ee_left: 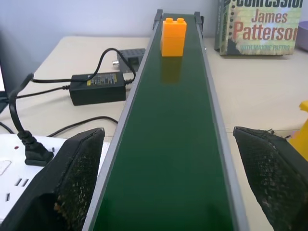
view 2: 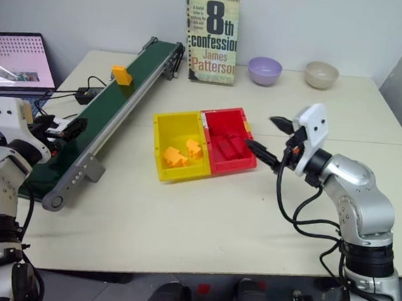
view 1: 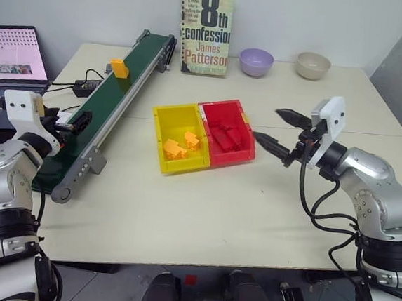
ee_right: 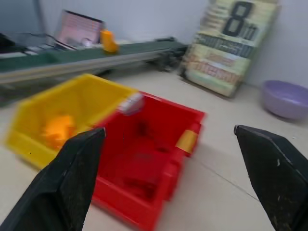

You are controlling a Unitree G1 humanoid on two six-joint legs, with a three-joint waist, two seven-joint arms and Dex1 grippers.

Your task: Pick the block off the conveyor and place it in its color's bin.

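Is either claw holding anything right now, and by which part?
Nothing is held. Both the left claw and right claw are open and empty; the block sits on the conveyor.

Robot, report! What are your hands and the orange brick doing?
Both hands open, empty: left hand over the dark green conveyor belt, right hand beside bins. Small orange plastic brick upright on belt. Path clear.

Background setting. A cream table (view 1: pixel 202 214) stands against a plain pale wall (view 1: pixel 94 0). A paperback book (view 1: pixel 205 29) leans upright on that wall, beside a lavender bowl (view 1: pixel 256 61) and a beige bowl (view 1: pixel 313 64). A laptop (view 1: pixel 9 53) sits at one end.
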